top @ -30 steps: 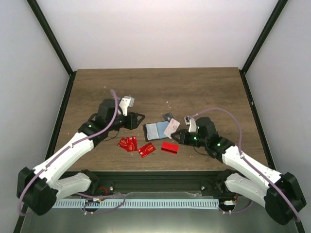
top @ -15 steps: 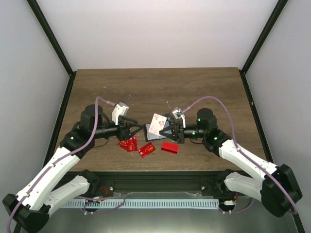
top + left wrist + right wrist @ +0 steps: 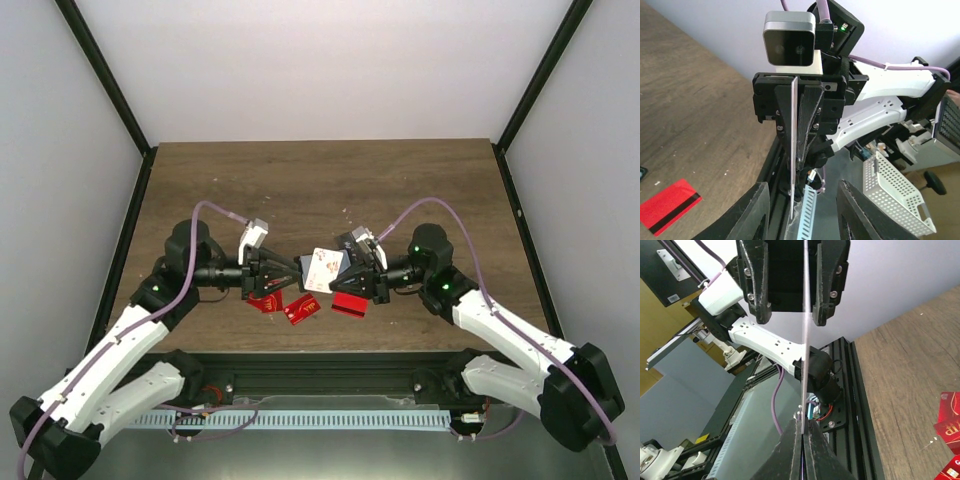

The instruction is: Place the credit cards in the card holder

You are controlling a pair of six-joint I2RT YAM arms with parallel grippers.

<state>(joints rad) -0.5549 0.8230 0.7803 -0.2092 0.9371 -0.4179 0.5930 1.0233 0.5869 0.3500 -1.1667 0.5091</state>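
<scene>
Right claw: the right gripper (image 3: 803, 436) is clenched on the near edge of the white card (image 3: 322, 268), holding it roughly flat and face up above the table (image 3: 400, 190).
Left claw: the left gripper (image 3: 801, 192) is released, with one finger on each side of the card's far edge. A gap shows on both sides, so it has no hold on the card.
Card holder: mostly hidden beneath the two grippers in the top view. A bluish-grey sliver (image 3: 341, 262) just beside the card looks like part of it.
Other cards: four red cards (image 3: 300, 310) lie flat near the table's front edge, just in front of the grippers.
Handling: the card looks light, thin and stiff with slick faces. It probably flexes a little and could pivot or slip in a narrow pinch.
Where to grip: pinch flat across the two faces, close to one short end. That leaves the opposite edge free to lead into the holder's slot.
Edges: the card's free end sits between the left fingers, so a closing that is off-centre may push it sideways.
Open room: the far half of the table looks bare and offers space to move. The near side is crowded by the red cards and the front rail (image 3: 330, 385).
</scene>
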